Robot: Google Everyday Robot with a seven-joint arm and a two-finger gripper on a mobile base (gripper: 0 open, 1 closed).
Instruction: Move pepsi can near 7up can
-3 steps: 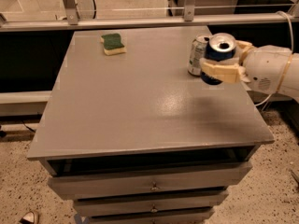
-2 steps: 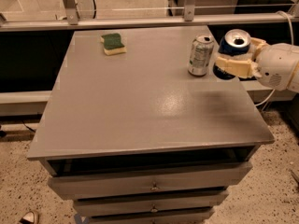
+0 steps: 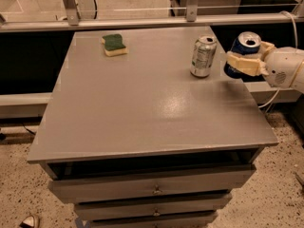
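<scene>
The 7up can (image 3: 203, 56), silver-grey with green markings and a white label panel, stands upright near the table's right edge. The pepsi can (image 3: 241, 50), dark blue with a silver top, is held in my gripper (image 3: 243, 62), whose cream fingers (image 3: 244, 64) are shut around its side. The gripper holds it lifted just right of the 7up can, over the table's right edge. My white arm (image 3: 285, 69) reaches in from the right.
A green and yellow sponge (image 3: 114, 44) lies at the back left of the grey table (image 3: 142, 103). Drawers (image 3: 152, 190) sit below the tabletop. A metal rail (image 3: 142, 22) runs behind the table. The floor is speckled.
My gripper has carried the pepsi can rightward, from in front of the 7up can to a spot beside it at the table's right edge. The 7up can has not moved.
</scene>
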